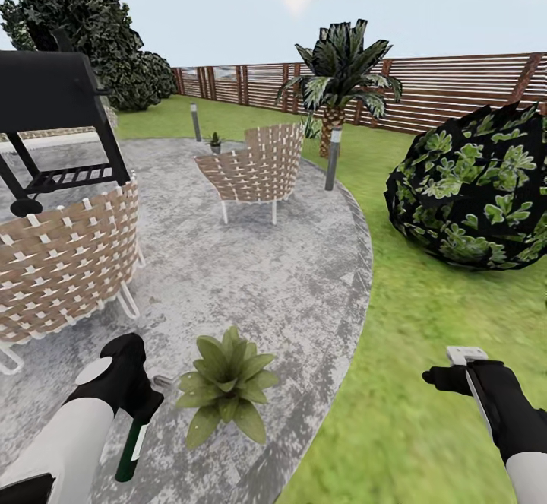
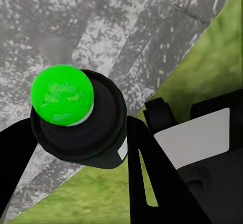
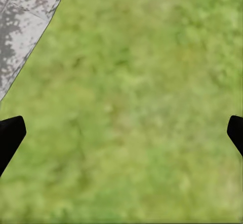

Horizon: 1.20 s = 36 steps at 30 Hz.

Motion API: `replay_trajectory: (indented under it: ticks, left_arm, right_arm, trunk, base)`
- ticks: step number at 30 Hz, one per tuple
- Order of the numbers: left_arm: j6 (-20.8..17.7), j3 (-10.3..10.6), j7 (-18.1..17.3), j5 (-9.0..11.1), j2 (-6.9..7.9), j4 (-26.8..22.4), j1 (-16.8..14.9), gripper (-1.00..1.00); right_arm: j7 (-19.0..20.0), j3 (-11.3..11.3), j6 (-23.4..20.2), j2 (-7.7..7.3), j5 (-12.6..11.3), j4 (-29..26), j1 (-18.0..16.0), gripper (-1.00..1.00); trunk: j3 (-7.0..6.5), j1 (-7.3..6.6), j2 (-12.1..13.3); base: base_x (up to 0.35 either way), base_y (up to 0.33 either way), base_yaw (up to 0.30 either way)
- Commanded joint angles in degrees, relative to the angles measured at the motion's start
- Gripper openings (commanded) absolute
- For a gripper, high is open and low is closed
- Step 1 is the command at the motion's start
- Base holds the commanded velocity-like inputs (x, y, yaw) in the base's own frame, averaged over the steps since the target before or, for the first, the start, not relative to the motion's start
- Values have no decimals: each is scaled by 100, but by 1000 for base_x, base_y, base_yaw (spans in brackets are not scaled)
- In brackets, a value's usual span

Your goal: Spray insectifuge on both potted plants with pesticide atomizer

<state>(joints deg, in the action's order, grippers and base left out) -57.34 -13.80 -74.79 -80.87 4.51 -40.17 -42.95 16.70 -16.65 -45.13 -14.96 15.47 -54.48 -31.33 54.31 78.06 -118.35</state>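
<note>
My left gripper (image 1: 143, 407) is shut on the pesticide atomizer (image 1: 130, 452), a slim dark green bottle with a white label hanging below the hand. In the left wrist view the atomizer (image 2: 81, 127) is seen end-on with a bright green cap, a black finger (image 2: 147, 168) at its side. One potted plant (image 1: 226, 384), a low rosette of pointed leaves, sits on the grey patio (image 1: 258, 283) just right of that hand. A second small plant (image 1: 215, 141) stands far back beside a chair. My right gripper (image 1: 450, 376) hangs open over the lawn (image 3: 131, 97).
A woven chair (image 1: 64, 261) stands close on the left with a black grill (image 1: 53, 120) behind it. Another woven chair (image 1: 258, 166) is farther back. A dark bush (image 1: 475, 185), a palm (image 1: 338, 78), a bollard light (image 1: 333, 158) and the slatted fence (image 1: 456, 90) lie to the right and behind.
</note>
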Motion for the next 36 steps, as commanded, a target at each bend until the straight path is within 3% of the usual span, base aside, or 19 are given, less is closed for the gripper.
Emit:
replay_trajectory:
  ticks: [1,12,24,36]
  left_arm:
    - [-49,-16,-58,-50,-3,-7,-3,-100]
    - [-48,-18,-54,-50,-3,-8,-3,-100]
    - [-48,-22,-27,-43,6,27,387,-100]
    - [-47,-12,-55,-43,6,-21,368,-100]
  right_arm:
    - [53,-11,-16,2,61,-6,-4,100]
    - [53,-13,-15,2,61,-8,-4,100]
    - [47,-5,-18,2,70,-9,-4,100]
    - [51,-5,-20,2,70,-9,-4,100]
  trunk:
    - [9,-1,-2]
    - [61,-1,-2]
    - [64,-1,-2]
    - [110,-1,-2]
  base:
    - [0,0,-150]
    - [0,0,-189]
    - [0,0,-6]
    - [0,0,0]
